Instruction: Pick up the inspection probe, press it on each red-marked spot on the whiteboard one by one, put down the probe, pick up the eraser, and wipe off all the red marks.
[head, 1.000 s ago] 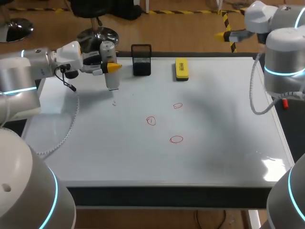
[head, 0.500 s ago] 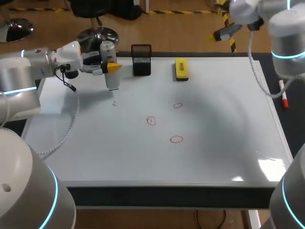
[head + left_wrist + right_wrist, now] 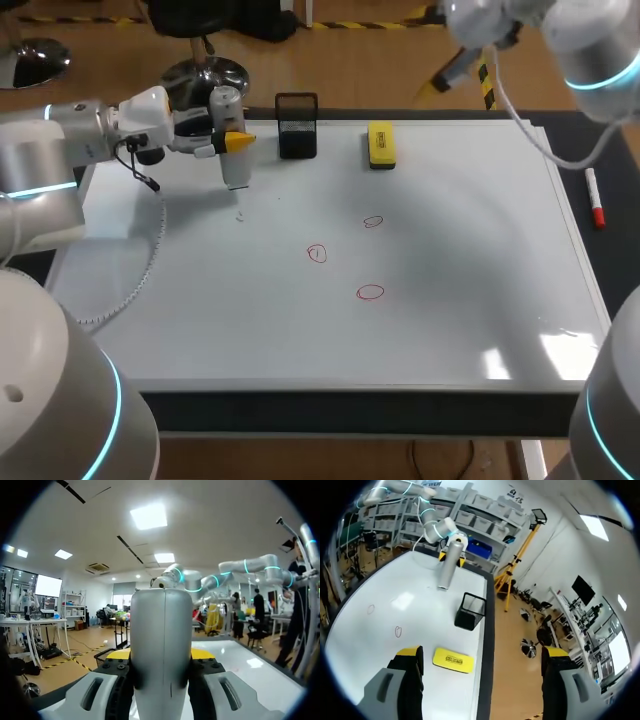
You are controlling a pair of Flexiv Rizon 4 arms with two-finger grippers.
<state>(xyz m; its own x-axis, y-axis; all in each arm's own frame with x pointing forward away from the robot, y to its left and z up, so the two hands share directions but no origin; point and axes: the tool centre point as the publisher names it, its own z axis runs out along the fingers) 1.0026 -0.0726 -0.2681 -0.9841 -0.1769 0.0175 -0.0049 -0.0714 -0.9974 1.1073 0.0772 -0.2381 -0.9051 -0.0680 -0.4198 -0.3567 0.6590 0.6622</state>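
Left gripper [image 3: 228, 141] clenched on inspection probe [image 3: 233, 168], upright, just left of black holder [image 3: 297, 128]. Right gripper [image 3: 482, 652] released, high above eraser [image 3: 381, 144], right of holder. Risk: tilted press on red marks [image 3: 317, 253] slips and smears ink.

In the middle of the frame the left gripper [image 3: 161, 656] squeezes the tall, shiny grey inspection probe [image 3: 161, 625] from both sides with its two fingers [image 3: 119, 682] (just a bit of each yellow tip peeks out), and the whiteboard [image 3: 255, 677] lies ahead of them.
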